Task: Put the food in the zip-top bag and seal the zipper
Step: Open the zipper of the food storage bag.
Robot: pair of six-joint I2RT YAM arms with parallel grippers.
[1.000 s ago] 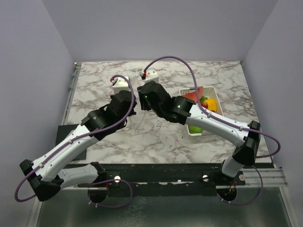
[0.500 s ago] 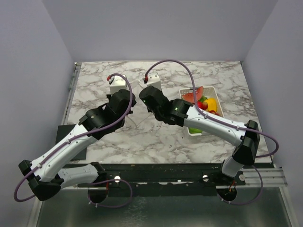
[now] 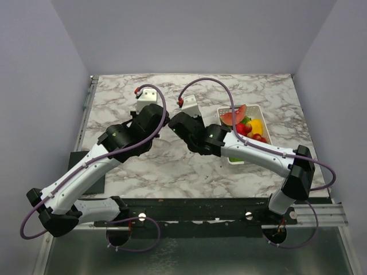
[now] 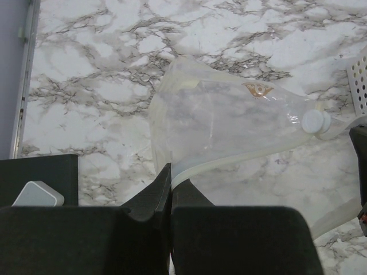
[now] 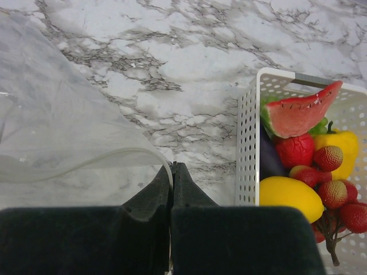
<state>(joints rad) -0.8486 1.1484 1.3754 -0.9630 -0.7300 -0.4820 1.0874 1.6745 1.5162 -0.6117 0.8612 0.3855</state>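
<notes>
While the food [image 5: 298, 154] all sits in the white basket [image 5: 246, 154] at right, the zip-top bag [image 4: 229, 120] hangs empty above mid-table. Left gripper [image 4: 171, 189] and right gripper [image 5: 172, 177] each pinch tight on its zipper [image 4: 229, 158]. Filling and sealing are left.

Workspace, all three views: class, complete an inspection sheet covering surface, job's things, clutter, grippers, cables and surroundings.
Surface: marble-patterned table.
Job's things: bag looks empty, its zipper looks unsealed; food all in the white basket.
Clutter: black board at left.
Grippers: left gripper and right gripper both shut on the bag's mouth edge.
Cables: purple cables loop above each wrist.
Surroundings: plain walls on three sides.
</notes>
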